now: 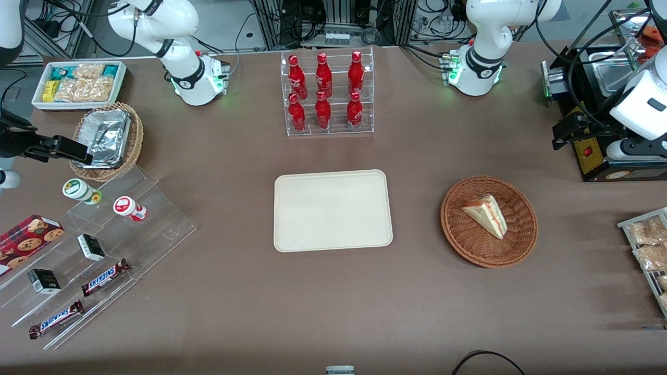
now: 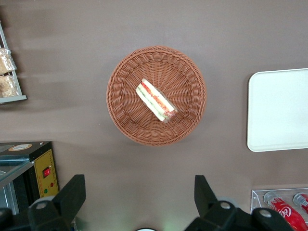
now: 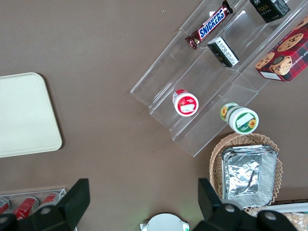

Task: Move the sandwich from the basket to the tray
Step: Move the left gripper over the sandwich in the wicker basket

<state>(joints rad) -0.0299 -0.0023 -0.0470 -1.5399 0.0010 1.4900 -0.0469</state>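
**Sandwich in the basket, gripper spread wide above the table**

The sandwich (image 1: 485, 213) lies inside the round brown basket (image 1: 464, 238), a pale wedge with its red and green filling edge showing. In the left wrist view the sandwich (image 2: 156, 100) rests near the middle of the basket (image 2: 125, 115), lying slantwise across the weave. Nothing touches it.

The gripper (image 2: 139, 195) hangs high over the bare table, not over the basket itself: its two fingers (image 2: 72, 195) stand wide apart with nothing between them, and the basket shows clear of both fingertips. The sandwich is well apart from the gripper, with a strip of brown table between the basket's rim and the fingers. In the front view the working arm's wrist sits at the working arm's end of the table, above a black machine (image 1: 599, 151) with a red switch, farther from the front camera than the basket.

The cream tray (image 1: 332, 210) lies flat near the basket, toward the parked arm's end of the table, with open tabletop between them. Farther from the front camera than the tray stands a clear rack of red bottles (image 1: 327, 94). A metal rack of bagged pastries (image 1: 649, 250) sits at the working arm's end.
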